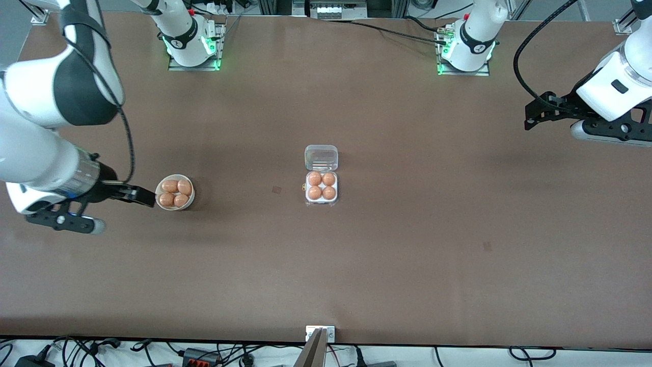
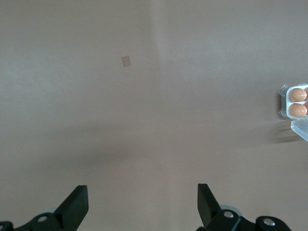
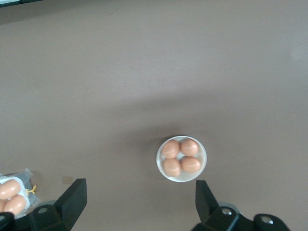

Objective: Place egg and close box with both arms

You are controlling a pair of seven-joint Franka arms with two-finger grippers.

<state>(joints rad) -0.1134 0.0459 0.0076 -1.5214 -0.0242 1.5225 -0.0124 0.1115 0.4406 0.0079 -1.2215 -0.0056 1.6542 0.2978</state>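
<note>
Right gripper (image 1: 145,196), fingers spread and empty, hangs at 9 o'clock of the bowl (image 1: 174,193), toward the right arm's end of the table (image 1: 407,255). Bowl: four eggs (image 1: 170,185).

Mid-table, the box (image 1: 321,186): four cells, all four filled with eggs (image 1: 315,178); clear lid (image 1: 321,157) flipped open at 12 o'clock of the tray, farther from the front camera.

Left gripper (image 1: 531,114), fingers wide and empty, waits over the left arm's end of the table, well apart from the box.
</note>
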